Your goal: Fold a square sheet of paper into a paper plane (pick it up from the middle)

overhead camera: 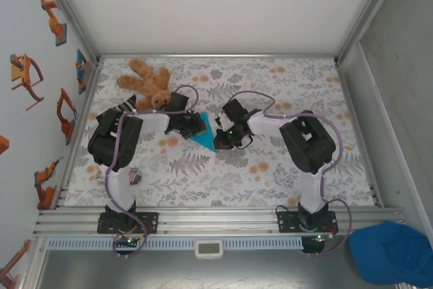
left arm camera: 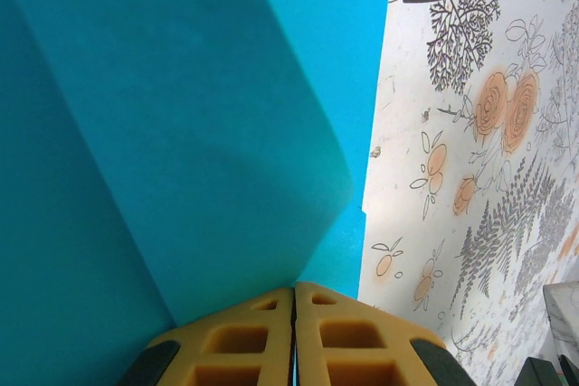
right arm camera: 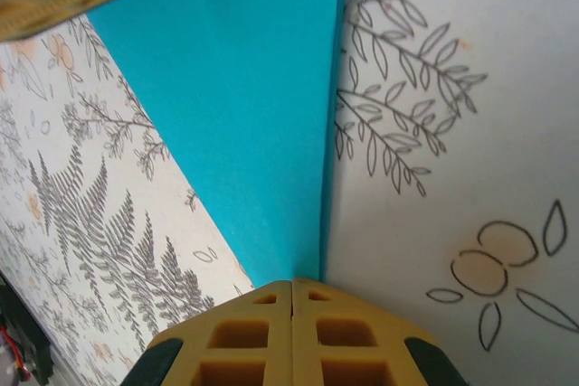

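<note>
Left hand (left arm camera: pixel 294 294) pinching paper (left arm camera: pixel 181 133), teddy (overhead camera: pixel 145 79) (overhead) beyond

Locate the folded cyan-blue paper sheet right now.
Top external view: the folded cyan-blue paper sheet is midway across the floral table, held by the left end effector and pressed by the right end effector, below-right of the brown teddy bear.

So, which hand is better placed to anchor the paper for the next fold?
Probably left: the left hand is shut on the broad layered part of the paper; the right hand presses only on its narrow end.
</note>
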